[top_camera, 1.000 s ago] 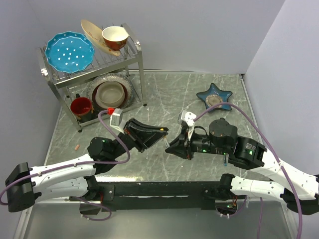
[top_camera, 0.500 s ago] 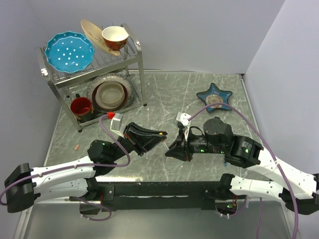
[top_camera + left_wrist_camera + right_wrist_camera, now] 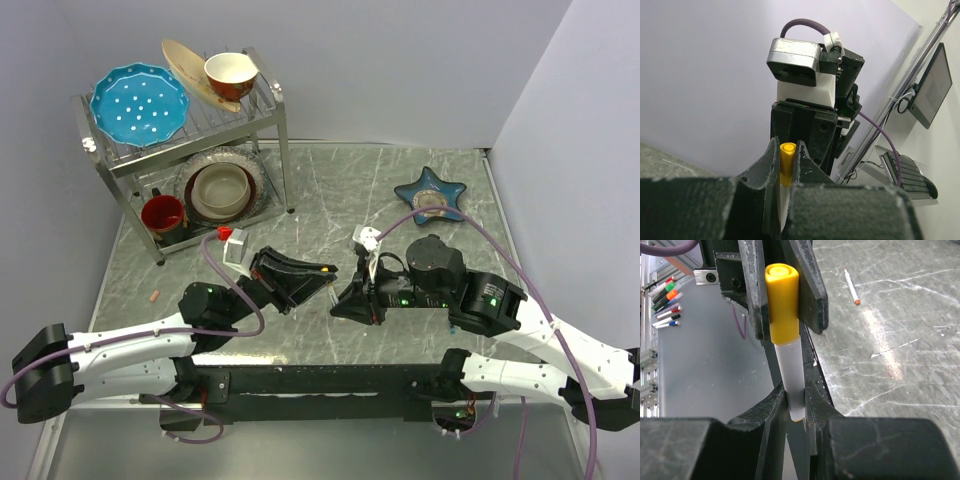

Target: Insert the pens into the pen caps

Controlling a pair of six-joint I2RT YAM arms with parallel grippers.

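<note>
1. Since a second ago the right gripper (image 3: 338, 300) has barely moved relative to the left gripper (image 3: 322, 270), and the two still meet tip to tip above the table (image 3: 330, 190).
2. Left fingers (image 3: 771, 160) are clenched on the cap (image 3: 787, 161), a short yellow-orange tube pinched between their tips.
3. Right fingers (image 3: 773, 410) grasp the pen (image 3: 790, 372) low on its white barrel.
4. The pen's far end sits inside the cap, so pen and cap form one line between the grippers; how deep it goes is hard to tell.
5. A second pen (image 3: 851, 286), white with an orange end, lies on the table, well apart from both grippers.
</note>
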